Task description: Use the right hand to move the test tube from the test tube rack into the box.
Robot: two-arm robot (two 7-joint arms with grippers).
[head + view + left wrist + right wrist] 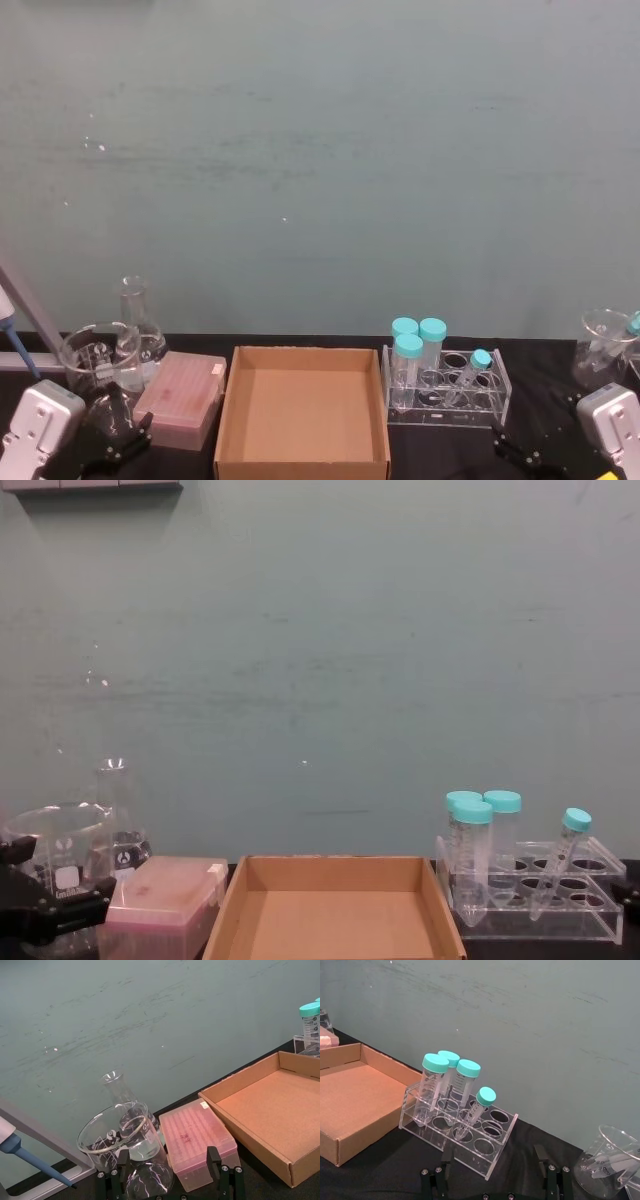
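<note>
One black counter (430,455) carries the lot: the brown box (228,410) mid-counter, the clear test tube rack (440,412) just beside its right wall, and at the rack's right end the slim test tube (467,378), near upright, teal cap tipped rightward. The right hand (493,1156) sits low on the rack's near side, pincer spread wide and empty, the tube ahead and a touch left of it. The left pincer (168,1156), also wide, is parked beyond the box, well apart.
</note>
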